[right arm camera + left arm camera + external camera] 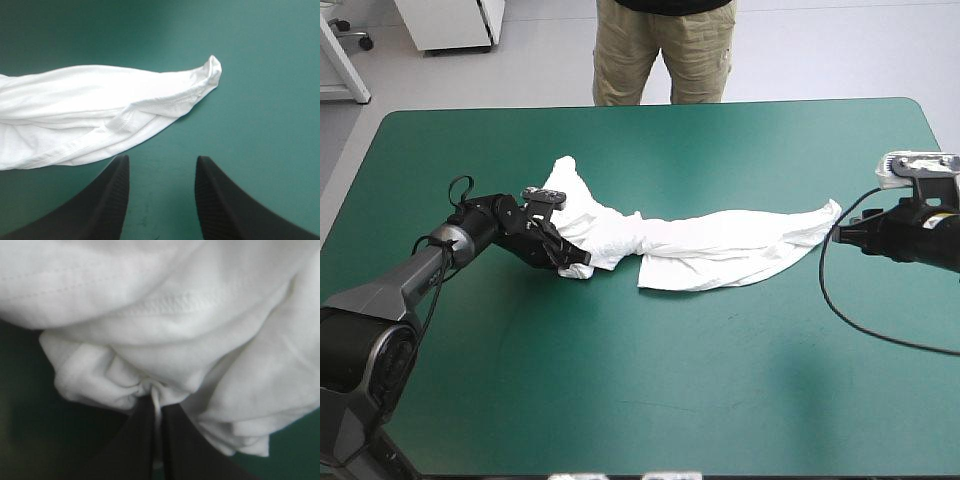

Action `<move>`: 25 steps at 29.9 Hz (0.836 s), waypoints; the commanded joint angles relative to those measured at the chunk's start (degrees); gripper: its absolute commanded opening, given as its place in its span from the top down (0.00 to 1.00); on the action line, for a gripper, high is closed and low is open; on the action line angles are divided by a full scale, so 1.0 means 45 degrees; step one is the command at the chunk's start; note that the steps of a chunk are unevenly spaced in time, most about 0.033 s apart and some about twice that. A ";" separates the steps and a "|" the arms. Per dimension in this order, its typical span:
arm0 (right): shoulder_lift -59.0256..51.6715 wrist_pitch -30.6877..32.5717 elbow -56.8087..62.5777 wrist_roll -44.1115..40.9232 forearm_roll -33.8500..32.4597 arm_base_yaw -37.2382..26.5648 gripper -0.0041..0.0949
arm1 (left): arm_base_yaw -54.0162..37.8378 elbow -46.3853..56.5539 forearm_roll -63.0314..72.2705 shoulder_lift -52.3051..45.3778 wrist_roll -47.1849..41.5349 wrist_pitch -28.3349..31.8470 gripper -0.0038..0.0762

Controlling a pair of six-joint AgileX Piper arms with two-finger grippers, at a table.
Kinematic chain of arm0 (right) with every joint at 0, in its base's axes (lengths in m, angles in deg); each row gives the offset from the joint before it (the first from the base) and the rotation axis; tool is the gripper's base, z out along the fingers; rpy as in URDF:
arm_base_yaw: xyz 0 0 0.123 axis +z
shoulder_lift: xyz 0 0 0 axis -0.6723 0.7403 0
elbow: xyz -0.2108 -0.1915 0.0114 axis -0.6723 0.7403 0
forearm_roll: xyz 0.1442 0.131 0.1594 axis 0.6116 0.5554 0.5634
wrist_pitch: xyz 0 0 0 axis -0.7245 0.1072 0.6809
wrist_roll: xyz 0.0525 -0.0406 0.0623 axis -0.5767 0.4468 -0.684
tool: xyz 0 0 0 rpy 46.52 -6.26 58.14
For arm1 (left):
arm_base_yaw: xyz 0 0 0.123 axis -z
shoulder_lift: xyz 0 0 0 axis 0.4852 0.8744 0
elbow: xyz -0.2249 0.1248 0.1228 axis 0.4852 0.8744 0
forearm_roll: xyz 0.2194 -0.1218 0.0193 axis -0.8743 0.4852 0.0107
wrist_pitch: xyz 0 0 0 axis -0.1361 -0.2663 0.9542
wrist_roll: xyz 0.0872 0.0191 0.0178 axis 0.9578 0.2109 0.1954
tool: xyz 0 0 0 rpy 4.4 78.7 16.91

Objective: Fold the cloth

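Teal-green cover (700,400) lies bare around the T-shirt (720,245), a long, rumpled white band running from the left gripper (156,402) across to a tapering hem tip just ahead of the right gripper (160,165). The left gripper's black fingers are pinched together on a small gather of fabric at the bunched end, a thin fold showing between them. The right gripper's fingers stand apart and empty, the hem tip ahead and slightly to one side, not touching. The cloth looks light, limp and thin: it should sag and bunch when lifted, slide easily on the cover, and slip from a shallow pinch. A stitched hem or corner, several layers thick, seems the surest hold. Nothing on the cover appears to block either arm; the twisted, overlapping folds midway between the grippers are the likely trouble
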 commanded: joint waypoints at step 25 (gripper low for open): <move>0.8527 -0.3068 -0.3233 0.0079 0.0291 -0.0095 0.44 | 0.0095 -0.0324 0.0328 -0.0665 -0.0104 -0.0541 0.96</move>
